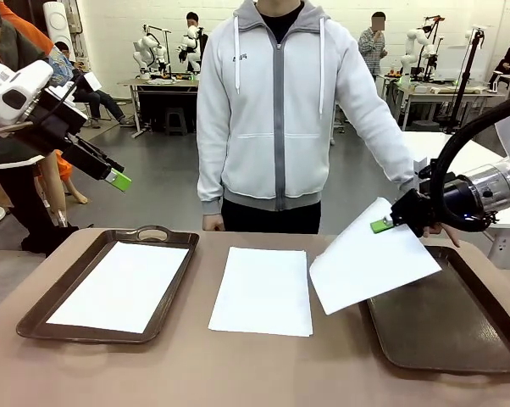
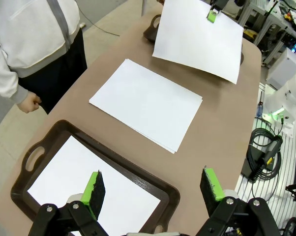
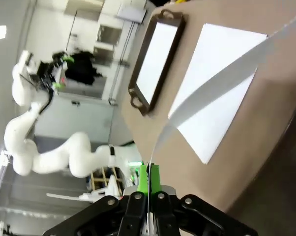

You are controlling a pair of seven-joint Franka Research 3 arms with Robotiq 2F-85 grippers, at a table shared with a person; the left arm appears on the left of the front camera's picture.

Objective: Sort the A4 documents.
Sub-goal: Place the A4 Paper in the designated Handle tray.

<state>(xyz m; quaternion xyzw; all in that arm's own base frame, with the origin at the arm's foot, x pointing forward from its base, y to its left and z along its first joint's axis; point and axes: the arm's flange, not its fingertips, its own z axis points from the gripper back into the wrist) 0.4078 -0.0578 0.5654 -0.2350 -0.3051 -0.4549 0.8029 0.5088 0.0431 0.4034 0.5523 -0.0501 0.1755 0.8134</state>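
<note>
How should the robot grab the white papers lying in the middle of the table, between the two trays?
Best guess: pinch the near short edge or a corner, sliding in low from the robot's side. The middle papers lie flat on the table, so nothing sticks up to grab from above. The left gripper is open and free; the right gripper is shut on another sheet.

Inspection of clearances: the raised sheet [image 1: 369, 267] is hanging tilted over the left end of the right tray [image 1: 458, 331], obstructing entry there. A strip of bare table [image 1: 200, 292] is running between the left tray [image 1: 36, 315] and the middle stack [image 1: 263, 290]. The person [image 1: 276, 127] is standing at the far edge, clear of the middle.
</note>
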